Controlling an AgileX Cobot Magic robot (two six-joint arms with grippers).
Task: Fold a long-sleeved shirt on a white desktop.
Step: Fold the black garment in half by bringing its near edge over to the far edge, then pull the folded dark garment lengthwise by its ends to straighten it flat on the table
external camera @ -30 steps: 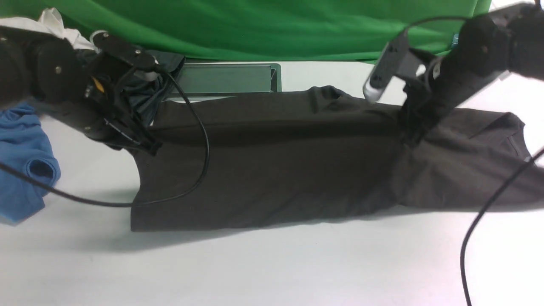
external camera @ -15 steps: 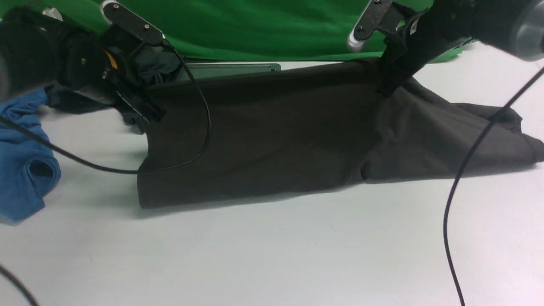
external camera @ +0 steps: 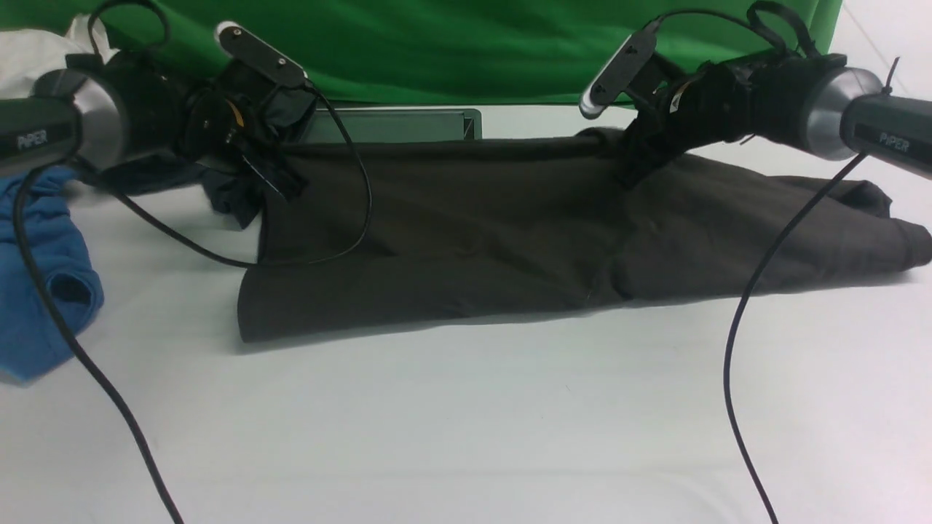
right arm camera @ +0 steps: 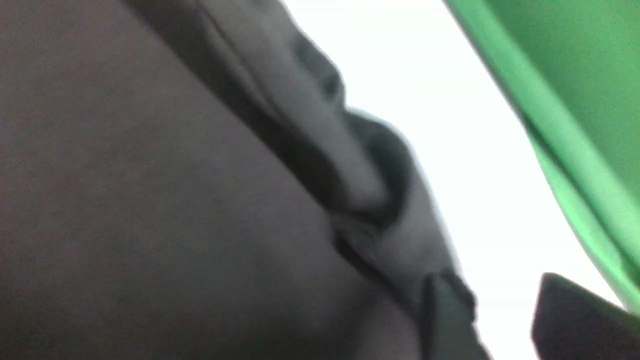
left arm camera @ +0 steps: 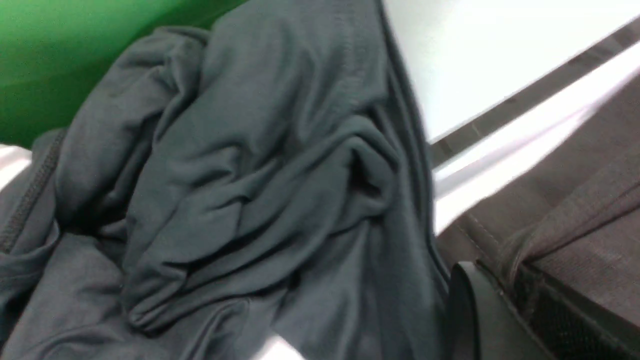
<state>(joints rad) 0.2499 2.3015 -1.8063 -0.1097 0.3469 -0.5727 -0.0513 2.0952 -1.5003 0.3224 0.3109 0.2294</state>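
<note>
Step in hand: I judge this a lengthwise fold. I hold the far edge of the long-sleeved shirt (external camera: 466, 233) with my left tool only, the right one letting go; the near hem lies flat on the white worktop (external camera: 466, 437).
Shirt: spread across the middle of the front frame, from centre-left to the right edge; sleeve and shoulder part bunched at the right.
Left tool (external camera: 273, 182): upper left of the front frame, at the shirt's far left corner. In the left wrist view brown fabric sits pinched against a black finger (left arm camera: 470, 310), so I read it as clamped on the shirt.
Right tool (external camera: 633, 164): upper right of centre, opening at the shirt's far edge; the right wrist view is blurred, cloth running into the finger (right arm camera: 445, 320).
Arm pose: both forearms lie low and near level, reaching inward from the frame sides, wrists angled down to the cloth.
Next move: probably let go with the left tool too and move the right arm away.
Nearby: a grey-green garment (left arm camera: 240, 190) lies just beside my left tool; blue garment (external camera: 44, 276) at the left edge; green backdrop (external camera: 451, 44) behind.
</note>
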